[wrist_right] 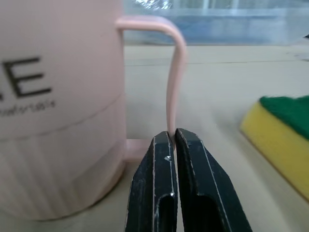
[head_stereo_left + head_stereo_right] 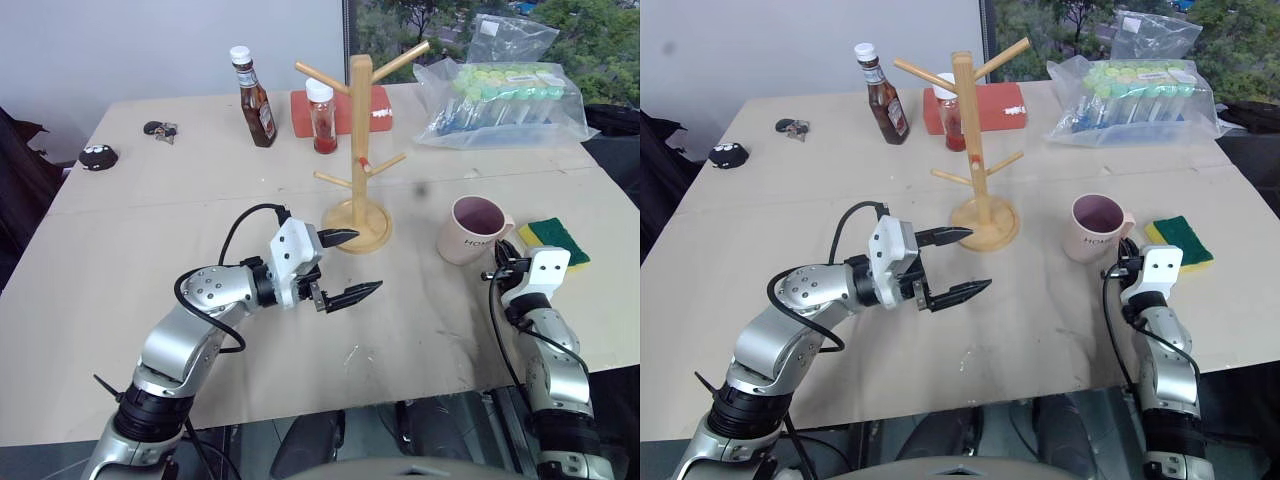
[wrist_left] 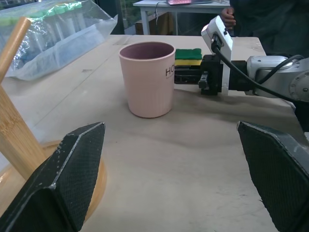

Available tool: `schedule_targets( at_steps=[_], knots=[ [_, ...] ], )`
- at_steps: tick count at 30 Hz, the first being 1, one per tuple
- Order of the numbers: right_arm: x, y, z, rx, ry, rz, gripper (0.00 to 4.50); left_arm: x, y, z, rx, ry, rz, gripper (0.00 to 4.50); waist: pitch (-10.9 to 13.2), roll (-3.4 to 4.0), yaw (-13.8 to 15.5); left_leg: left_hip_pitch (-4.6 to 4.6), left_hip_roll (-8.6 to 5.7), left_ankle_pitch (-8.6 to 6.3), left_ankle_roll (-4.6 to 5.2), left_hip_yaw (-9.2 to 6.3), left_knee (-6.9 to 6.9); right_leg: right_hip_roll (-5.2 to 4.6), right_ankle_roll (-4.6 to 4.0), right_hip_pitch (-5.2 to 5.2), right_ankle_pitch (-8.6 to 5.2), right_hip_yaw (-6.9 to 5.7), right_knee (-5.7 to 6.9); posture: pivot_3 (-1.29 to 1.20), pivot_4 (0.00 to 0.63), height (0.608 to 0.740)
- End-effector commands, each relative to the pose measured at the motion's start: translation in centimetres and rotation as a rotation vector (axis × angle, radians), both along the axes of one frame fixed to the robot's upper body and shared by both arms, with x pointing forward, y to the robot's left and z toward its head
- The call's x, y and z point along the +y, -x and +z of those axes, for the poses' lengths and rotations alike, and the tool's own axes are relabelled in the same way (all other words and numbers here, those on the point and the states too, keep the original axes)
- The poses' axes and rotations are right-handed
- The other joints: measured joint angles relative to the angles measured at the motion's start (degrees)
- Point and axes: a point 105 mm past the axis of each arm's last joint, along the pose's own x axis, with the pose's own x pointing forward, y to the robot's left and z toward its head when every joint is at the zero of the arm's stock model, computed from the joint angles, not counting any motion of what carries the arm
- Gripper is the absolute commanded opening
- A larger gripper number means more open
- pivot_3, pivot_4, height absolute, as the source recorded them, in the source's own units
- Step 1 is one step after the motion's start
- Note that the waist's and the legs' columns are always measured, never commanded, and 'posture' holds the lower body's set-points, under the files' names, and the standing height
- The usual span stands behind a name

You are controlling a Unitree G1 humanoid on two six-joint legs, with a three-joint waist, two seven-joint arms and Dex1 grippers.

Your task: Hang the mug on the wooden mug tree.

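Note:
The pale pink mug [image 2: 468, 232] stands upright on the table, right of the wooden mug tree [image 2: 360, 130], with its handle [image 1: 176, 72] turned toward my right gripper [image 1: 173, 134]. That gripper is level with the table and shut, pinching the lower part of the handle between its fingertips. My left gripper [image 2: 366, 262] hovers open just in front of the tree's round base [image 2: 372, 228], its fingers [image 3: 72, 174] spread wide and pointing toward the mug [image 3: 147, 79]. Nothing is between them. The tree's pegs are bare.
A green-and-yellow sponge [image 2: 555, 240] lies just right of the mug. Behind the tree stand a sauce bottle [image 2: 255, 100], a small jar [image 2: 322, 118] and a red box [image 2: 380, 108]. A plastic bag of tubes [image 2: 505, 100] sits at the back right. Small dark items [image 2: 98, 156] lie far left.

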Motion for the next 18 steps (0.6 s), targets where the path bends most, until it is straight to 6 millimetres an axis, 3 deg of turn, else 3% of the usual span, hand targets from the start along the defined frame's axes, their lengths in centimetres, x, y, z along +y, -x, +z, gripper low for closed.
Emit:
schedule_targets(
  at_steps=[1,4,7,18],
  knots=[
    [-0.8,-0.2,1.0,-0.039,0.008,0.010,0.03,0.1,0.1,0.9,-0.044,0.004,0.006,4.50,0.0,0.00,0.0,0.00,0.00,0.00,0.00,0.00,0.00,0.00,0.00,0.00,0.00,0.00,0.00,0.00,0.150,0.737],
    [-1.2,-0.4,1.0,-0.031,0.013,0.016,0.03,0.2,0.0,0.9,-0.045,0.002,0.011,4.50,0.0,0.00,0.0,0.00,0.00,0.00,0.00,0.00,0.00,0.00,0.00,0.00,0.00,0.00,0.00,0.00,0.150,0.737],
    [-1.1,-0.6,1.3,-0.039,0.005,0.040,1.33,0.2,0.1,0.9,-0.045,-0.001,0.013,4.50,0.0,0.00,0.0,0.00,0.00,0.00,0.00,0.02,0.00,0.00,0.00,0.00,0.00,0.02,0.00,0.00,0.150,0.737],
    [-0.6,-1.8,2.6,-0.057,-0.018,0.170,1.33,0.0,-0.2,1.3,-0.054,0.007,0.017,4.50,0.0,0.00,0.0,0.00,0.00,0.00,0.01,0.02,0.00,0.00,-0.01,0.00,0.01,0.02,0.00,0.00,0.150,0.737]
  ],
)
